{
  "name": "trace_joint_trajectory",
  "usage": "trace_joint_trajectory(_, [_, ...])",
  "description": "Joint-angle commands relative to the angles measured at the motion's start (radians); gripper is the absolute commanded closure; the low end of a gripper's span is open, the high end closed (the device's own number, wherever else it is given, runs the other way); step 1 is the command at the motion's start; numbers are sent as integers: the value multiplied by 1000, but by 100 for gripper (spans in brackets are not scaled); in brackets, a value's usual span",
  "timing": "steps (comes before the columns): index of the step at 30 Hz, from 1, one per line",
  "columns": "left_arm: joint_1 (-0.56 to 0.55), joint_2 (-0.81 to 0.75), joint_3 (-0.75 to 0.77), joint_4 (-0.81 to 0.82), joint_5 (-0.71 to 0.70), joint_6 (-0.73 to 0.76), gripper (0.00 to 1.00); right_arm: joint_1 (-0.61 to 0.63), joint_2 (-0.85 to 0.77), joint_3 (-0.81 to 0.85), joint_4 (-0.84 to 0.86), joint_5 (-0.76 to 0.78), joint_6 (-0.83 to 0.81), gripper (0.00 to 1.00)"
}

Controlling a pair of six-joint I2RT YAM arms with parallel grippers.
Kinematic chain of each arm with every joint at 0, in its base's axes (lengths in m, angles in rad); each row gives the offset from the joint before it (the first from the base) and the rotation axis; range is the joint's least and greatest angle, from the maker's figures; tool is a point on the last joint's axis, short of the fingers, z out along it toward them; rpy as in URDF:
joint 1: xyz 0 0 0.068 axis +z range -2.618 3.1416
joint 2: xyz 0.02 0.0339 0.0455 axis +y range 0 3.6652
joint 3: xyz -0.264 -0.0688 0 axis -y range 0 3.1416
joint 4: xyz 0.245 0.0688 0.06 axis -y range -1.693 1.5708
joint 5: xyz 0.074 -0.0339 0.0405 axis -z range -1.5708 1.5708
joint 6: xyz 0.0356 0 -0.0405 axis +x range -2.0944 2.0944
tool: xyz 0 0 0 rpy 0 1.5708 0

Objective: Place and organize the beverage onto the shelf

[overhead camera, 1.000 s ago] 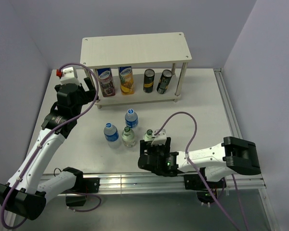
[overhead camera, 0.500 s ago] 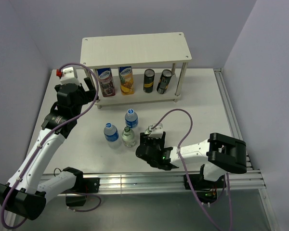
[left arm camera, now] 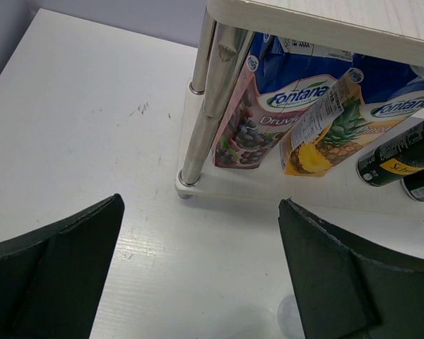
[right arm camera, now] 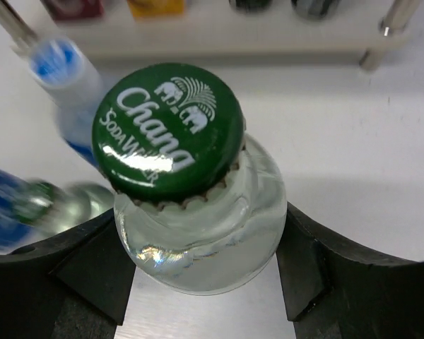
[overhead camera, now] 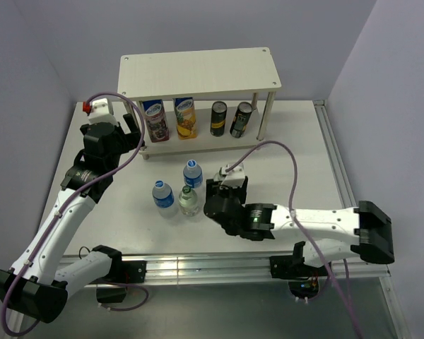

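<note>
Glass = heavy-ish, stiff, slick, breakable; green-tinted glass bottle w/ green crown cap (right arm camera: 168, 138) is over tabletop (overhead camera: 297, 155) centre, short of cream two-tier shelf (overhead camera: 198, 70), right gripper (right arm camera: 198, 268) jaws closed on its shoulder: best hold, keep upright; left gripper (left arm camera: 201, 233) jaws wide apart, empty.

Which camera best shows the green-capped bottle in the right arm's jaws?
Right wrist: the bottle fills the frame, cap lettering readable, jaws against both sides. Top external mostly hides it under the right gripper. Left wrist misses it.
</note>
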Motion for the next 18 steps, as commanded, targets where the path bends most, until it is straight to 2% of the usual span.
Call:
trace_joint_trajectory(1, [0,-18,14,10,-10,15,2,0,-136,173,23,152,-134,100])
trace_joint_trajectory(7, [0,-24,14,10,-10,15,2,-73,-164,407,121,134,-454,100])
trace_joint_trajectory(11, [2,-32,12,10,-13,16,2,-175,-114,613,153,41,-634,100])
trace_joint_trajectory(14, [5,-33,14,10,-13,16,2,-263,-23,815,98,-28,-702,100])
trace_joint_trajectory(18, [6,-36,12,11,-19,18,1,-420,147,1134,-32,-145,-696,100])
